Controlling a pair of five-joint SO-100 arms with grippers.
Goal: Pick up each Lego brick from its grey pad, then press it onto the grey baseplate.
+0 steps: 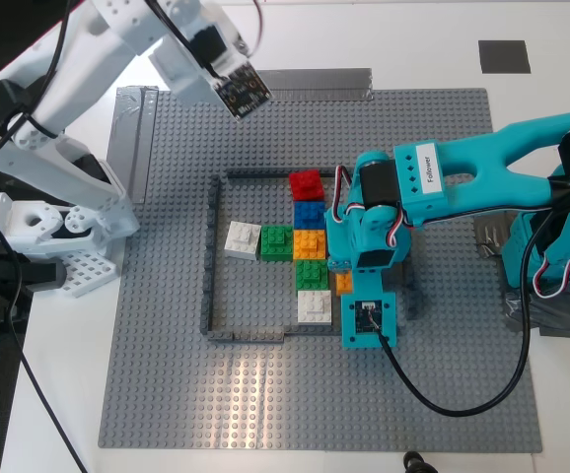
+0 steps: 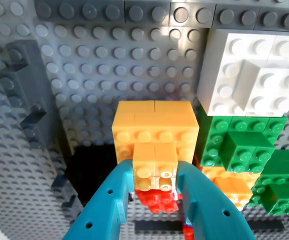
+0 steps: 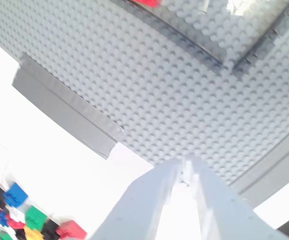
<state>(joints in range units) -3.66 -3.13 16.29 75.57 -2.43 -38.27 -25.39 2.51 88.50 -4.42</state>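
Reaching down inside the frame, my first claw (image 2: pixel 155 187) clamped on orange-yellow brick (image 2: pixel 154 167) — second claw (image 3: pixel 184 172) together, raised.

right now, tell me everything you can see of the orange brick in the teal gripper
The orange brick is a small studded block of glossy plastic, orange-yellow, with a seam down its middle. My first gripper holds it between its teal fingers. It sits against a larger orange brick on the grey baseplate, inside the dark frame, beside green bricks. Something red shows just behind it. In the exterior view the arm mostly hides it.
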